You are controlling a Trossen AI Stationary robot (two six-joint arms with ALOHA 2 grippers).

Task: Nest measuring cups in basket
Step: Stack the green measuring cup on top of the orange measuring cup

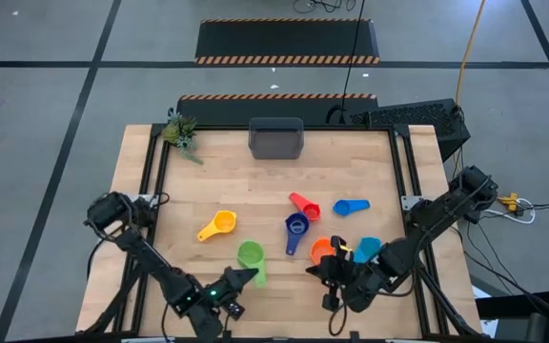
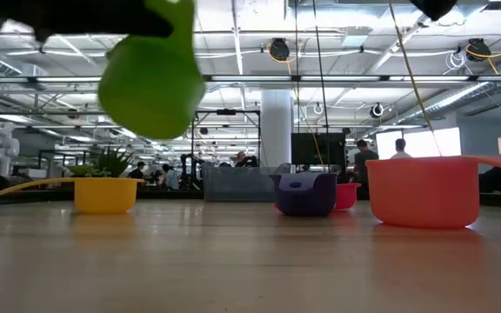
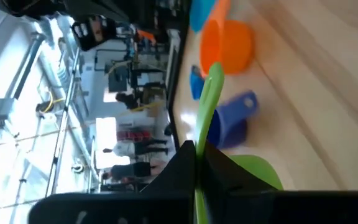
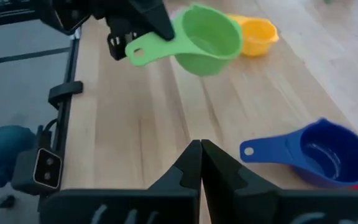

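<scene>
High view: basket point(image 1: 275, 139) sits at the table's far edge and looks empty, so nothing nested yet. Six cups show, all well short of the basket: yellow cup point(image 1: 219, 225), red cup point(image 1: 304, 204), blue cup point(image 1: 350, 206), dark blue cup point(image 1: 295, 230), orange cup point(image 1: 323, 250), cyan cup point(image 1: 367, 249). Green cup point(image 1: 251, 255) is the seventh, farthest from the basket on the near side, pinched by its handle in the left gripper point(image 1: 239, 277). Right gripper point(image 1: 333, 275) waits near the orange cup, also far from the basket

Low view: green cup point(image 2: 150, 80) hangs clear above the table, tilted. Yellow cup point(image 2: 104, 193), dark blue cup point(image 2: 306, 193) and orange cup point(image 2: 423, 190) stand on the wood; the basket point(image 2: 237, 183) is behind them

Left wrist view: left fingers point(image 3: 188, 163) clamped flat on the green handle point(image 3: 207, 115); orange cup point(image 3: 229, 45) and dark blue cup point(image 3: 232, 118) beyond

Right wrist view: right gripper point(image 4: 201, 152) has its fingers pressed together, holding nothing; green cup point(image 4: 207, 40) aloft in the left gripper, yellow cup point(image 4: 257, 34) behind, dark blue cup point(image 4: 319, 152) nearby

My read: first cup lifted, none placed; all seven left to go in the basket
</scene>
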